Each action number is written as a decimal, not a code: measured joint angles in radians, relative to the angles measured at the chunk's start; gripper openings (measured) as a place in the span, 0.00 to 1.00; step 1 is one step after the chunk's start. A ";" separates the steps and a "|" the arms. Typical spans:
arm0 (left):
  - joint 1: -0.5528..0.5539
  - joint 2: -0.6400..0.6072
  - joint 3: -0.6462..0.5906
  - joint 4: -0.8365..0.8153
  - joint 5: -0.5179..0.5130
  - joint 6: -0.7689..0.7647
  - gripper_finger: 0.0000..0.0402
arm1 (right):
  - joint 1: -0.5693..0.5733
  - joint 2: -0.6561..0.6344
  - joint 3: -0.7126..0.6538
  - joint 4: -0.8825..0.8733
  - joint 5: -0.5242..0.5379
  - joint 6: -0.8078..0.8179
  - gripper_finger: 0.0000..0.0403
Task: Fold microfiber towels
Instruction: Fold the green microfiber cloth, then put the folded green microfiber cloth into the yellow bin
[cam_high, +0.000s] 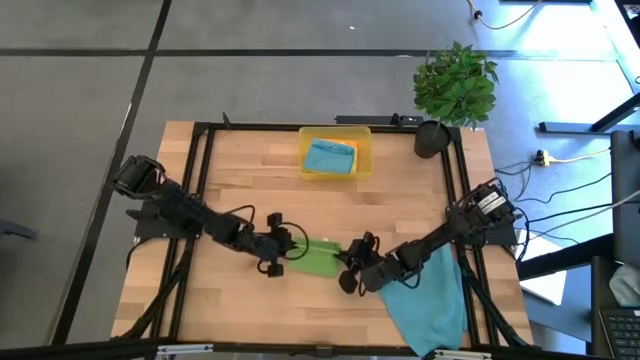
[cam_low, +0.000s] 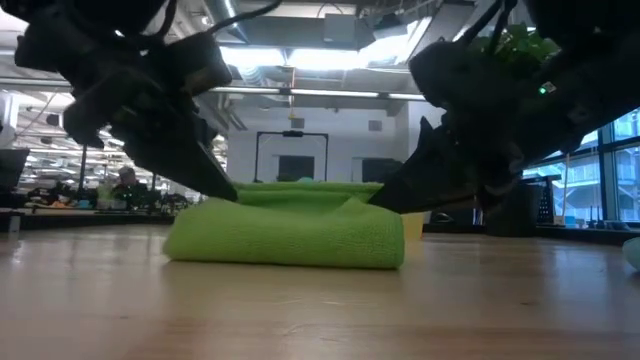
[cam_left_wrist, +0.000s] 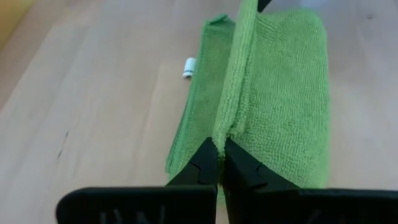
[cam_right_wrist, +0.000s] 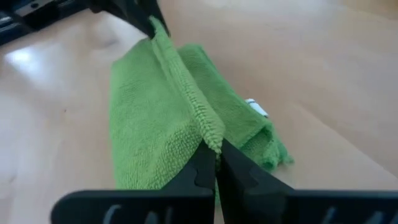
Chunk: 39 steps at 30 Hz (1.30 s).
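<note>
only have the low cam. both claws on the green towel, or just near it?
Observer: Both on it. The left claw is shut on the raised edge of the green towel, per its wrist view.
Operator: right one?
Observer: Same: the right claw is shut on that edge from the opposite end.
Operator: anything else on the table I can't make out?
Observer: High view shows a teal-blue towel spread under the right arm, reaching the table's front edge.
Operator: and farther back?
Observer: A yellow tray sits at the far edge with a folded teal-blue towel on top of its contents.
</note>
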 joint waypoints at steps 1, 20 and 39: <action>0.005 0.000 -0.006 0.002 0.000 0.000 0.00 | -0.002 0.000 0.000 -0.009 0.008 0.005 0.01; 0.021 0.000 -0.034 0.037 -0.093 0.032 0.22 | -0.069 -0.058 0.000 -0.094 -0.071 -0.006 0.26; -0.059 0.035 -0.033 0.221 -0.133 0.032 0.22 | -0.046 0.001 0.000 0.153 -0.018 -0.237 0.29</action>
